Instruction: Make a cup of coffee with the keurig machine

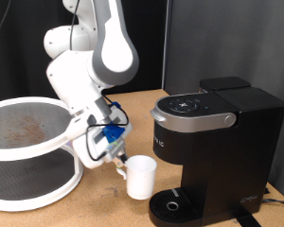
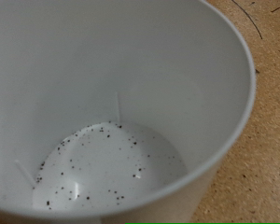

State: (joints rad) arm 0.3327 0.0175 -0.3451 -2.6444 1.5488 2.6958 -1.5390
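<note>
Brown wood makes up the table, and behind it hangs a black curtain. I start at the exterior view's left. A big round white rack with a dark mesh shelf sits there, and its top shelf has some brown marks on it.

Next comes my white robot arm. It bends down from the exterior view's top toward the middle of the table. At its end is the gripper, with blue parts and wires on it. It sits right at the side of the cup that faces the rack. The fingers look like they hold the cup at its rim, but I cannot tell for sure how they are set, because they are small and partly hidden.

The cup is small, white and upright. It sits low, between the rack and the keurig machine, just beside the machine's round drip base. The cup is not on the base.

On the exterior view's right stands the keurig machine. It is black and boxy, with a silver-grey band around its head.

My wrist view looks straight down into the cup. It fills almost the whole picture. Its inside is white, and little dark specks are spread over the bottom. I see a bit of the wood table past the rim.
</note>
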